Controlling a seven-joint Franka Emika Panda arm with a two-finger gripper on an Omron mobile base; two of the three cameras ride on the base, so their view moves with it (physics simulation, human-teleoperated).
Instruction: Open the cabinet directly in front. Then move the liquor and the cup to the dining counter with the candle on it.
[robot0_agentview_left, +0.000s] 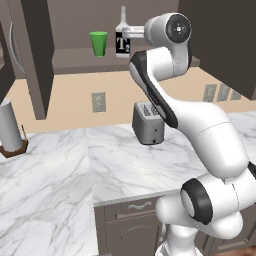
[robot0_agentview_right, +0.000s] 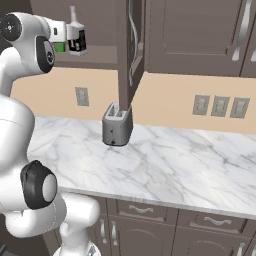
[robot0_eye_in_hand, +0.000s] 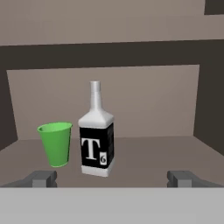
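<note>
Hovering empty before the open cabinet (robot0_agentview_left: 42, 55), the gripper (robot0_eye_in_hand: 113, 178) has its jaws spread wide and touches nothing, facing the liquor (robot0_eye_in_hand: 96, 139) standing on the shelf just right of the cup (robot0_eye_in_hand: 55, 143).

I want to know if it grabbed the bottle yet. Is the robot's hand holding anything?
No, nothing is held. The gripper is open, its fingertips apart and short of the liquor in the cabinet.

Base views flanking arm; hand view near liquor (robot0_eye_in_hand: 97, 140).
</note>
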